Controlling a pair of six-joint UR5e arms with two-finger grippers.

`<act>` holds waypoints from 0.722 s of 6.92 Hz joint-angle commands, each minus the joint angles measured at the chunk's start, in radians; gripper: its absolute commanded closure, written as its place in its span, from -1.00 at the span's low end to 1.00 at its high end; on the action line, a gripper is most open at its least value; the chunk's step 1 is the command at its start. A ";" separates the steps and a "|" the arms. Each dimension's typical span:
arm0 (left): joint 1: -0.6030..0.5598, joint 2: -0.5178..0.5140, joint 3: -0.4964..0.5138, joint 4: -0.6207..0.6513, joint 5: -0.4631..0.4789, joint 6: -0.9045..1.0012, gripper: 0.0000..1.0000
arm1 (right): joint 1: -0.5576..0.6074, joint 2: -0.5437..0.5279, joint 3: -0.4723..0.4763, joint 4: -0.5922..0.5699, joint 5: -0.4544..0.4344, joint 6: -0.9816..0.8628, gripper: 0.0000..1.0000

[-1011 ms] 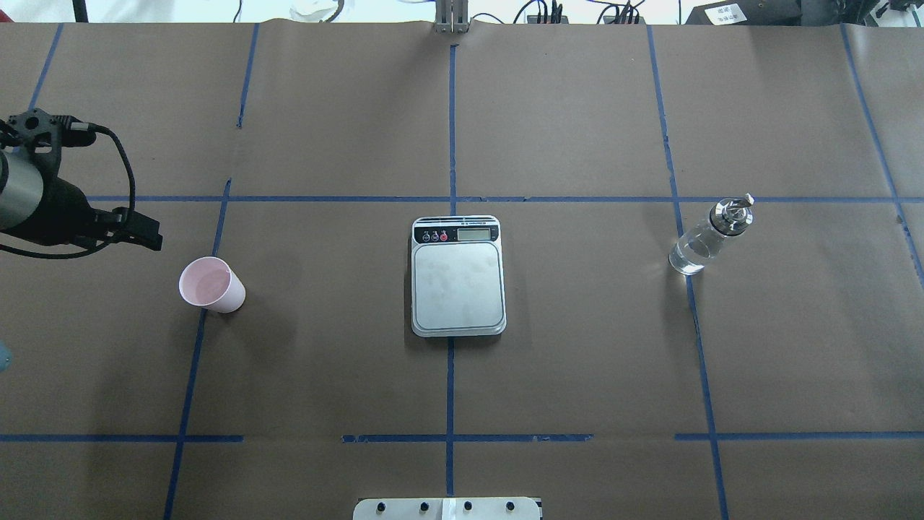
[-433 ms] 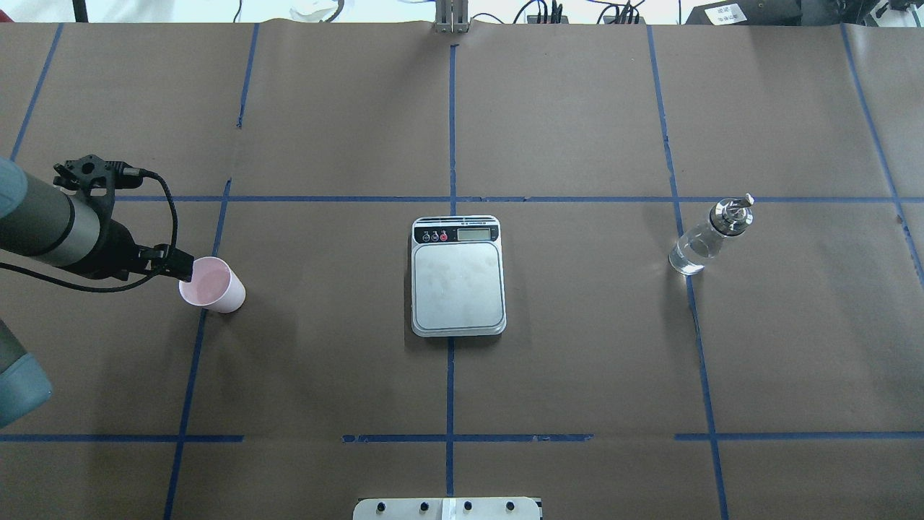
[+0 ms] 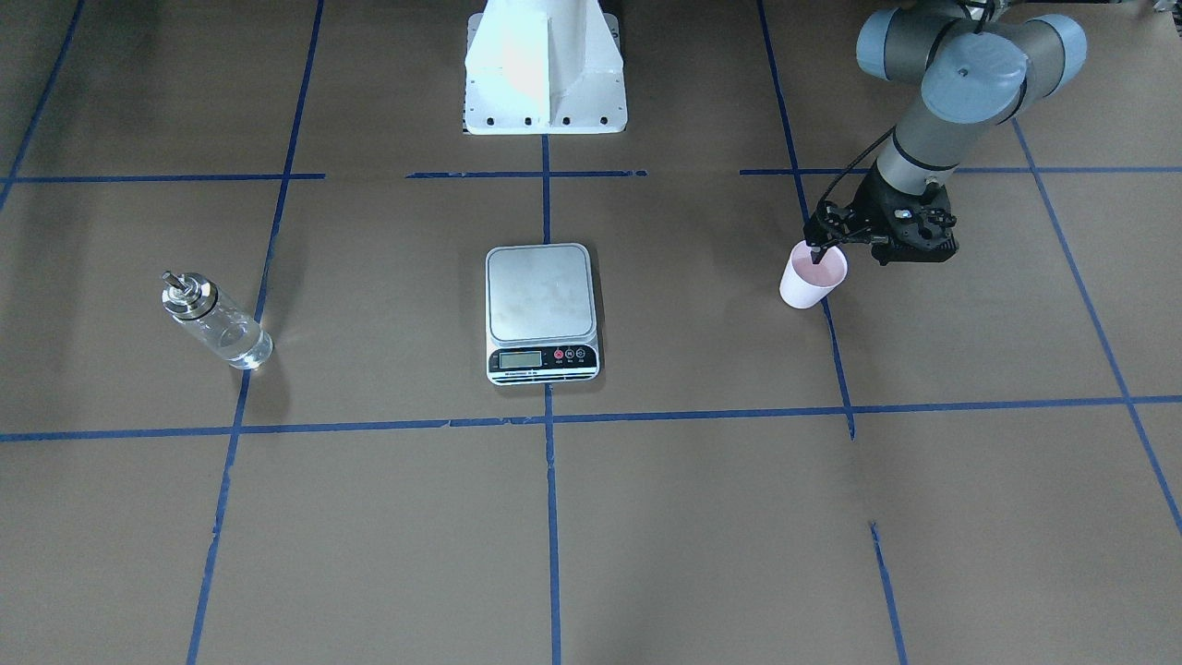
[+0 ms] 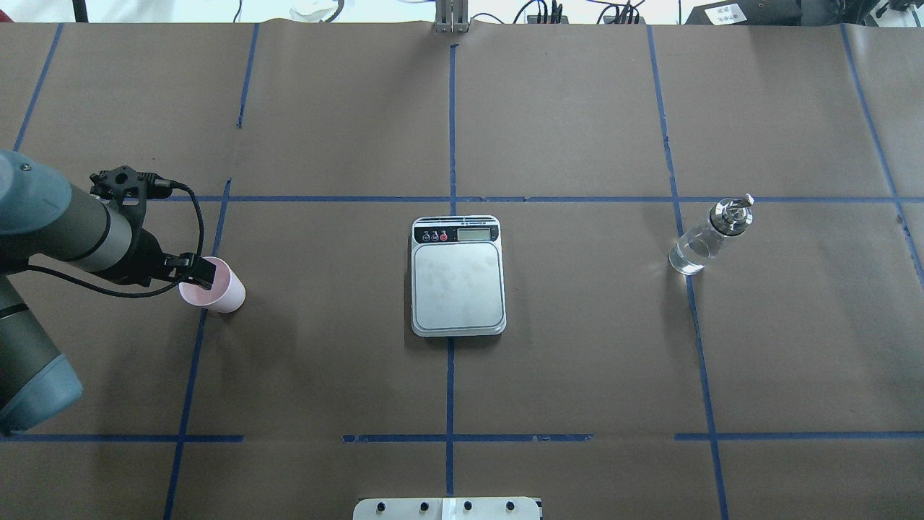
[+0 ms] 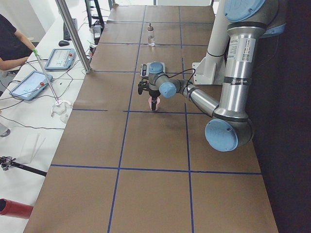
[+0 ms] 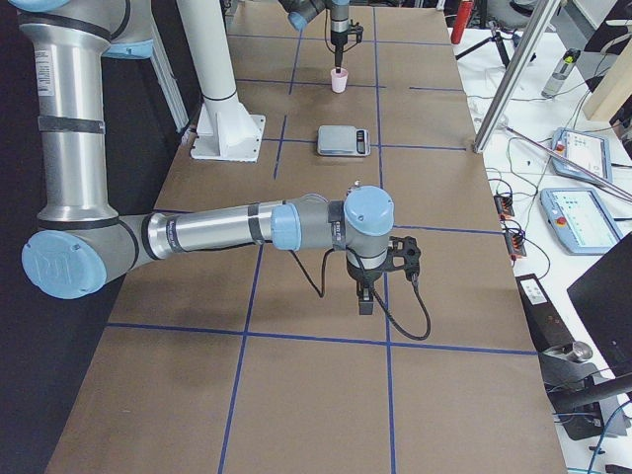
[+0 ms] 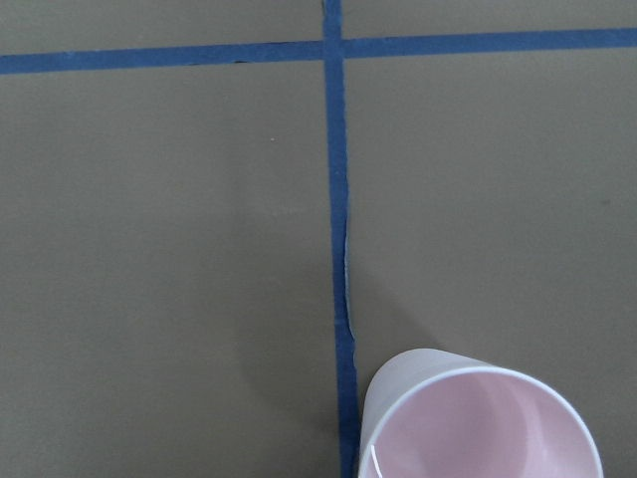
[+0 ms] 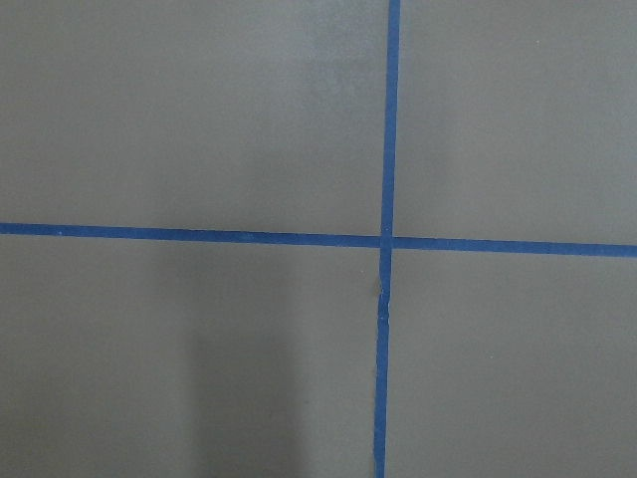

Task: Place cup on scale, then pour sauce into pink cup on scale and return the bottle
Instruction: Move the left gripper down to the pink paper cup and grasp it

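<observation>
The cup stands upright on the table, toward the edge on the robot's left, sitting on 1 of the blue tape lines. It is well apart from the scale, which lies flat in the middle of the table with its display strip turned toward the far edge, away from the robot's base.

The left gripper points down at the cup's rim on the side nearest the left edge. In the front-facing view 1 dark fingertip dips just inside the cup's mouth. The other finger is not clearly seen, but the fingers are spread wide. The left wrist view shows the cup's open mouth low in the picture and no fingers.

The bottle stands upright toward the table's right-hand edge, well apart from the scale, spout up. No sauce shows in it.

The right gripper hangs pointing down over the table near its right end, apart from everything. It shows only in the side view, so I cannot tell its state. Its wrist camera sees only brown paper and 2 crossing tape lines.
</observation>
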 commanded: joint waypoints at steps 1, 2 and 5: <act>0.011 -0.007 0.028 -0.002 0.000 0.003 -0.93 | 0.000 0.002 0.000 0.000 0.000 0.000 -1.00; 0.011 -0.007 0.034 -0.002 0.000 0.007 -0.78 | 0.000 0.002 0.002 0.002 -0.001 -0.001 -1.00; 0.010 -0.007 0.024 0.000 0.000 0.001 0.69 | 0.001 0.005 0.000 0.000 0.000 -0.001 -1.00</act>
